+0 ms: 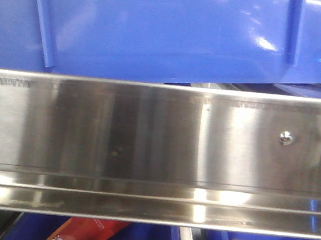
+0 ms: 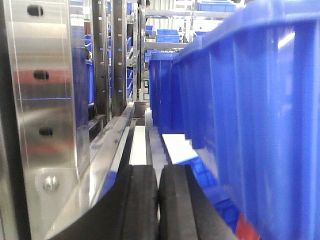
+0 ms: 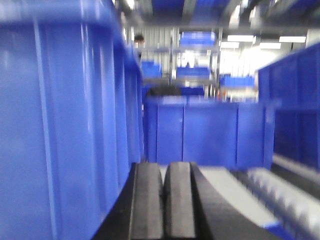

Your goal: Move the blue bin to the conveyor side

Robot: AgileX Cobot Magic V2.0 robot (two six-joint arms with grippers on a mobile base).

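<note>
Blue bin (image 1: 159, 27): fills the top of the front view, its glossy wall with 2 slanted ribs. Its lower edge sits just above and behind a steel rail (image 1: 146, 141).
Bin and arms: in the left wrist view the ribbed wall rises on the right. In the right wrist view it rises on the left, so the bin stands between the 2 arms.
Left fingers (image 2: 142, 200): 2 black pads pressed together with only a thin seam between them and nothing held. They are low, just beside the bin wall; whether they touch it cannot be told.
Right fingers (image 3: 147, 200): pressed together in the same way, holding nothing and close beside the bin wall. This view is blurred, so contact cannot be told.
Steel rail: shiny, runs level across the front view, with 1 screw (image 1: 286, 137) near its right end.
Below the rail: more blue plastic and a red packet (image 1: 86, 233), partly cut off.
Left side: an upright metal post (image 2: 45, 100) with dark slots.
Ahead of the right arm: another blue crate (image 3: 210, 132) stands across the lane, with white rollers (image 3: 280, 192) to the right.
Background: shelves with small crates (image 2: 167, 35).
</note>
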